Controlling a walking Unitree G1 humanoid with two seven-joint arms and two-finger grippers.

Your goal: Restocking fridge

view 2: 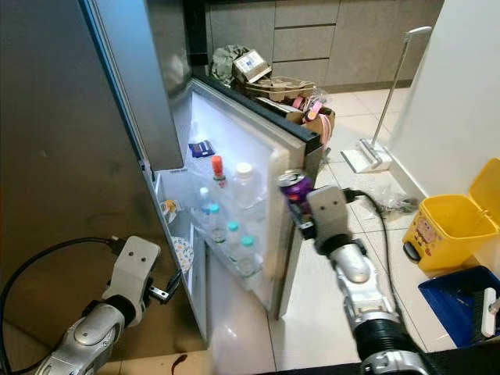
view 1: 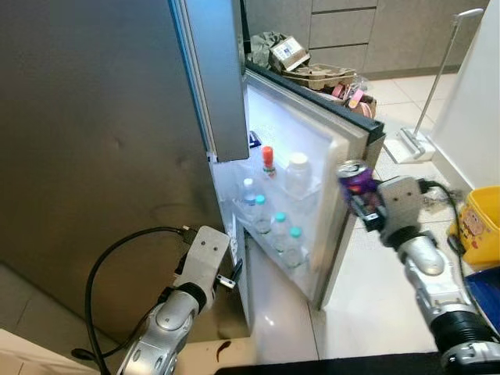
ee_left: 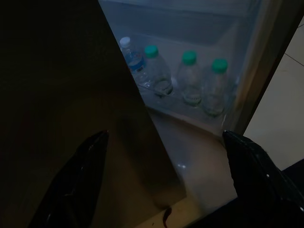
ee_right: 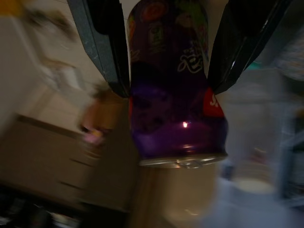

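Holding purple can (view 1: 356,183) pinched in right gripper (view 1: 364,205), raised beside open fridge door (view 1: 344,164) for shelving; left gripper (ee_left: 166,180) spread wide, low, idle near bottles (ee_left: 190,78).

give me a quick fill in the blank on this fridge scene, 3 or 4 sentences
1. The right pincer is shut on a ____ can.
2. The fridge door stands ____.
3. The red-capped bottle sits on the door's ____ shelf, above the green-capped bottles.
4. The left pincer is open and holds ____.

Missing words: purple; open; upper; nothing
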